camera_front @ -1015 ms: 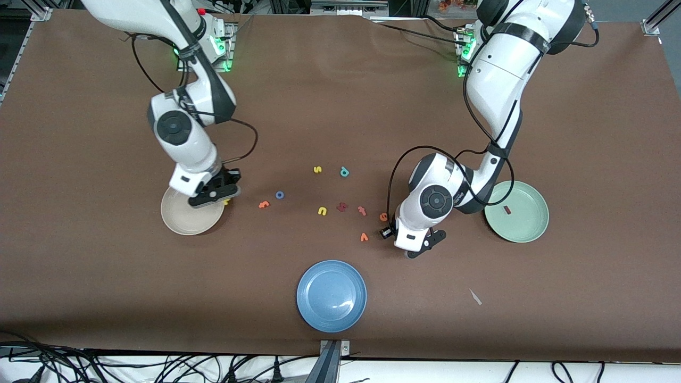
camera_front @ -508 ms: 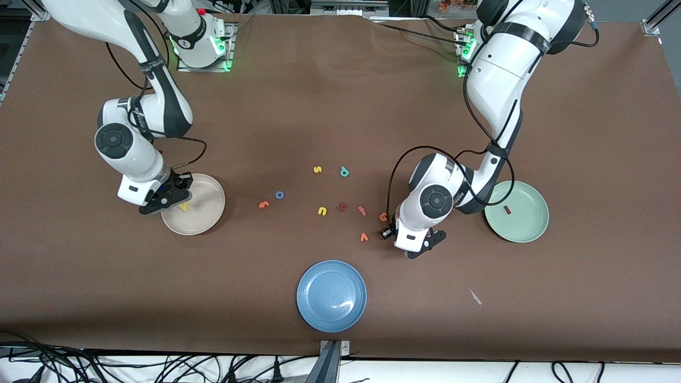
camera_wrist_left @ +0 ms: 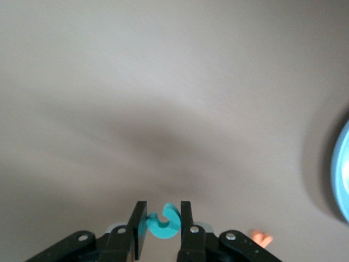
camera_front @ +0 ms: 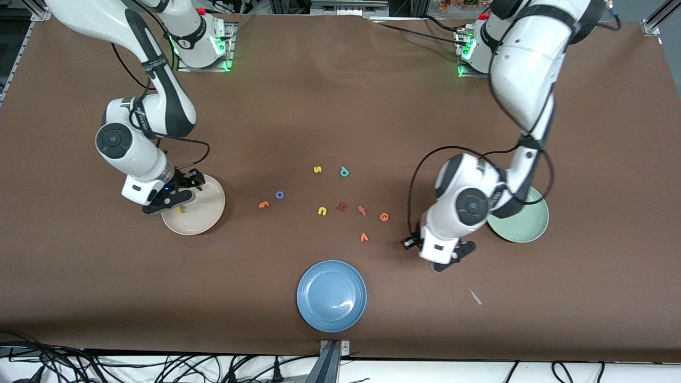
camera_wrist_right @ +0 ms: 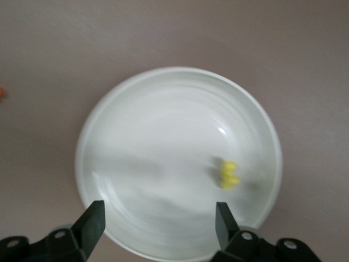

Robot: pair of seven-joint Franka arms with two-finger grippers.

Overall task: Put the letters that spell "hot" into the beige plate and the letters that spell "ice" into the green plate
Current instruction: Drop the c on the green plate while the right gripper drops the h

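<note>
My left gripper [camera_wrist_left: 162, 219] is shut on the teal c [camera_wrist_left: 163, 222] and hangs over the bare table [camera_front: 446, 261] beside the green plate [camera_front: 533, 230], which the left arm partly covers. My right gripper [camera_wrist_right: 158, 224] stands open over the beige plate [camera_wrist_right: 163, 109], at its rim [camera_front: 169, 201]. The yellow h [camera_wrist_right: 229, 174] lies loose in that plate [camera_front: 205, 213]. On the table between the plates lie the blue o [camera_front: 279, 195], an orange letter [camera_front: 263, 204] and the orange e [camera_front: 384, 216]. The i is hidden.
A blue plate [camera_front: 331, 295] sits nearer the front camera, mid-table. Loose letters lie around: a yellow s [camera_front: 317, 169], a teal p [camera_front: 345, 171], a yellow u [camera_front: 322, 211], a dark red letter [camera_front: 342, 207], a pinkish one [camera_front: 362, 210] and an orange v [camera_front: 364, 236].
My right gripper swung across the beige plate and opened, leaving the yellow h in it. My left gripper shut on the teal c and carried it away from the letters, toward the green plate.
</note>
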